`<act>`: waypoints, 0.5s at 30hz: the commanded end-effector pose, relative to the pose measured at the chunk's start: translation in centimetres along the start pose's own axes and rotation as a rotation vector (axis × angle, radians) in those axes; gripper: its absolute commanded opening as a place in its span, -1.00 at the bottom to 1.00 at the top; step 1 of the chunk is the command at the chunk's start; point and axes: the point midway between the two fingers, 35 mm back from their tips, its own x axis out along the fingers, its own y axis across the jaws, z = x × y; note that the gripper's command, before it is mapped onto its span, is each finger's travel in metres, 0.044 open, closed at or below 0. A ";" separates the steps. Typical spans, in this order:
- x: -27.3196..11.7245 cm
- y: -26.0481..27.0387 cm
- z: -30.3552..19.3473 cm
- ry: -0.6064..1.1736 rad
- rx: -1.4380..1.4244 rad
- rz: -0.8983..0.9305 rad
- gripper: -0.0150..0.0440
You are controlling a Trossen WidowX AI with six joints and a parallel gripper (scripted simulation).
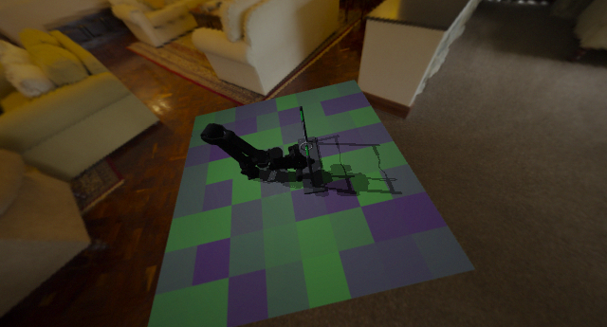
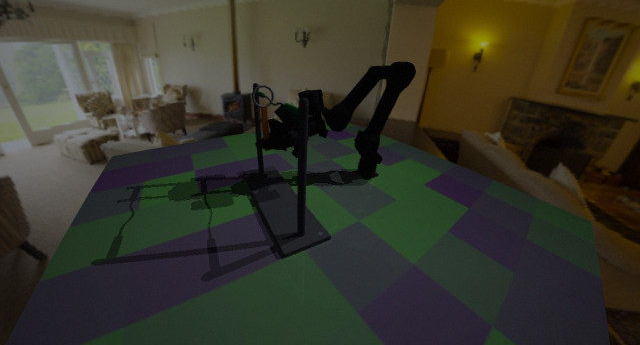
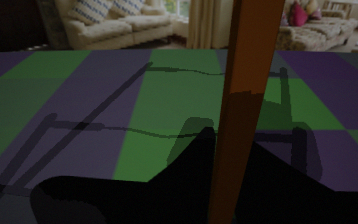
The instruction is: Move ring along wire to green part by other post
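The ring (image 2: 263,106) is around the green wire part (image 2: 260,93) beside the far post (image 2: 259,155) in the exterior view. Its orange handle (image 2: 265,120) (image 3: 252,70) points down and stands nearly upright, a little tilted in the wrist view. My gripper (image 2: 267,135) (image 3: 218,136) is shut on the handle, below the ring. The other green part (image 2: 288,110) is near the near post (image 2: 302,175). The grey wire is mostly hidden or too dark to follow. Whether the ring touches the green part, I cannot tell.
Both posts stand on a dark base plate (image 2: 287,210) on the checkered table (image 1: 280,237). My arm (image 1: 237,147) (image 2: 377,115) reaches in from the side, and its forearm and wrist pass behind the near post in the exterior view. Shadows of the frame fall across the table.
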 end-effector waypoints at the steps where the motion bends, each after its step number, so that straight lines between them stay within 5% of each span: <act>1: -0.5 0.3 0.2 0.035 -0.006 -0.004 -1.00; 15: -0.7 1.6 0.2 0.055 -0.030 0.001 -1.00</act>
